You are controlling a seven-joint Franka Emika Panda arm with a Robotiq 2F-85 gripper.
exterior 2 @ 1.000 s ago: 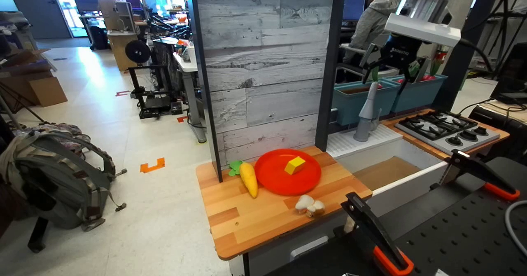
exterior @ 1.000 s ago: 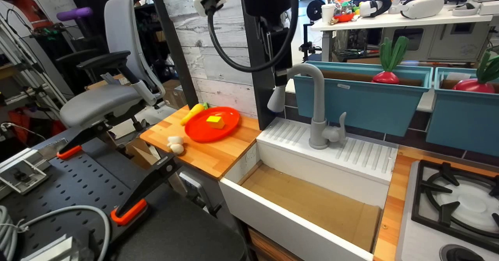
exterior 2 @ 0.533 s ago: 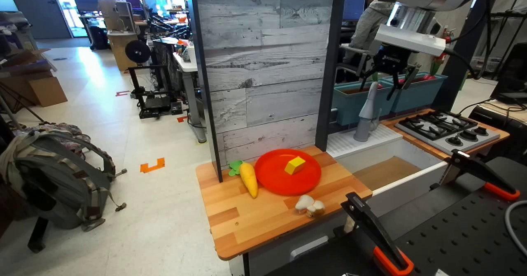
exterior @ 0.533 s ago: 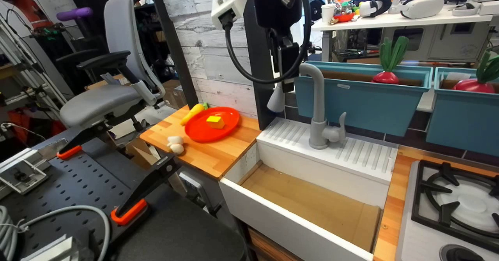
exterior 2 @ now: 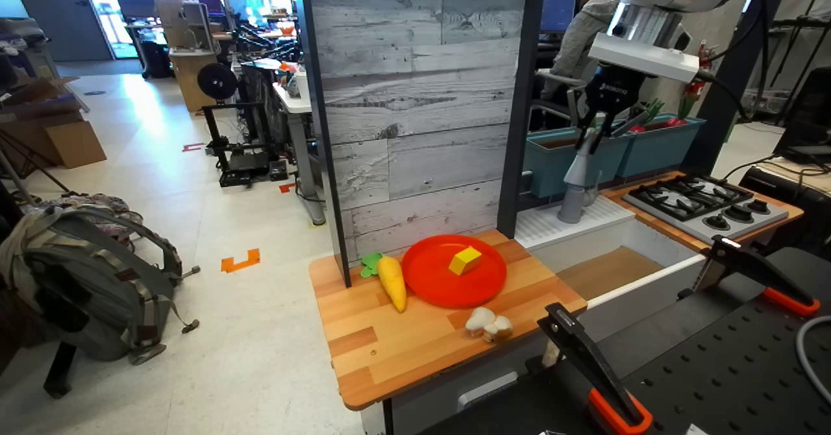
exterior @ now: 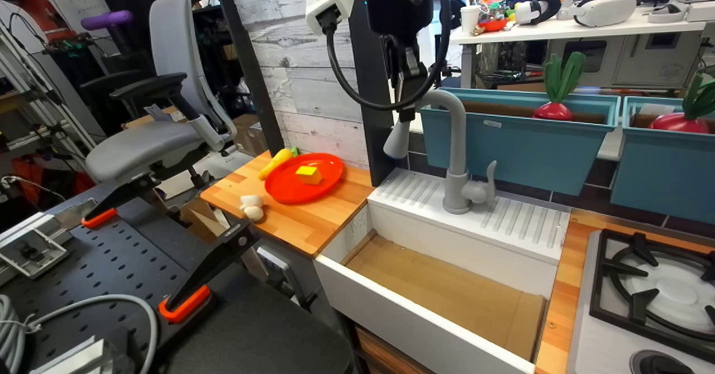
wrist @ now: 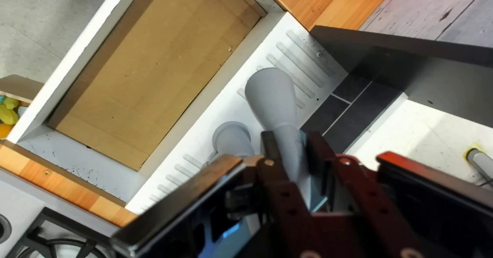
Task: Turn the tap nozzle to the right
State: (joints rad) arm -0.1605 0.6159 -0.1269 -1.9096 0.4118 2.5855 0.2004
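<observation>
The tap nozzle [exterior: 458, 134], a grey gooseneck spout, stands upright behind the white sink [exterior: 469, 254], its flared head hanging toward the red plate's side. At the narrow neck just above that head, my gripper [exterior: 406, 113] is shut on the spout. In the wrist view the gripper [wrist: 293, 136] has one finger on each side of the neck, and the flared head [wrist: 271, 92] sticks out beyond the fingertips. The gripper [exterior 2: 592, 137] hides the top of the arch in an exterior view. The short lever handle [exterior: 490, 181] points up beside the tap base.
Teal planters [exterior: 514, 150] with toy radishes hang just behind the tap. A dark post [exterior: 380, 111] and a wooden panel [exterior 2: 422, 97] rise close to the spout. The red plate [exterior: 285, 187] sits on the wooden counter; a stove [exterior: 665, 284] flanks the sink.
The gripper has come across and down onto the spout's neck, and its fingers have gone from wide apart to shut around it. The tap has hardly shifted.
</observation>
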